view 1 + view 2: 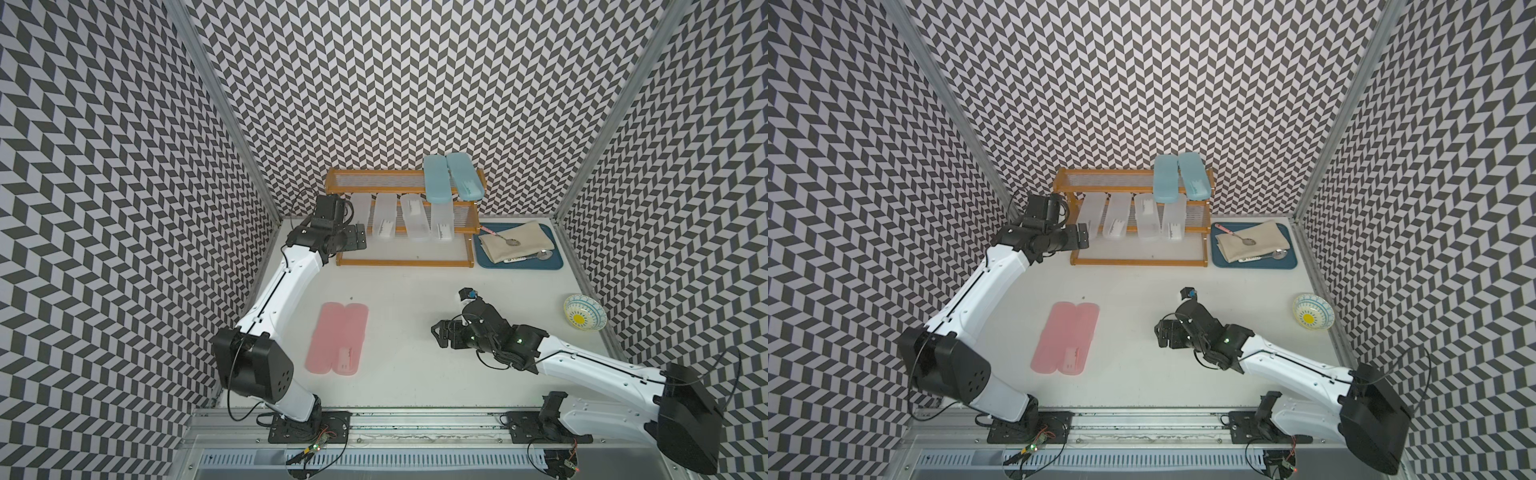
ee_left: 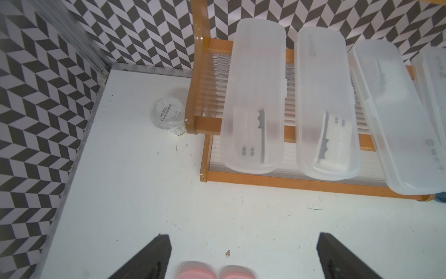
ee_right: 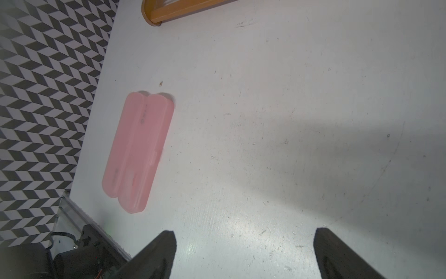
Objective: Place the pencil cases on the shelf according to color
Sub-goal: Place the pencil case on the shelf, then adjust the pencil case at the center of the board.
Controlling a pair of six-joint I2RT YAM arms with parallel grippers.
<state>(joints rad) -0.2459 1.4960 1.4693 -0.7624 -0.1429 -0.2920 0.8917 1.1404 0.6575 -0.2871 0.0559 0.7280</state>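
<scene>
Hovering beside shelf, left gripper jaws spread.

2 cases on tbl, before shelf.

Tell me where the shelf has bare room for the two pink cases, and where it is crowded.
The top tier is bare from its left end to the two blue cases. The middle tier is crowded: four clear cases side by side, overhanging the bottom tier. The table between the pink cases and the right pincer is bare.
</scene>
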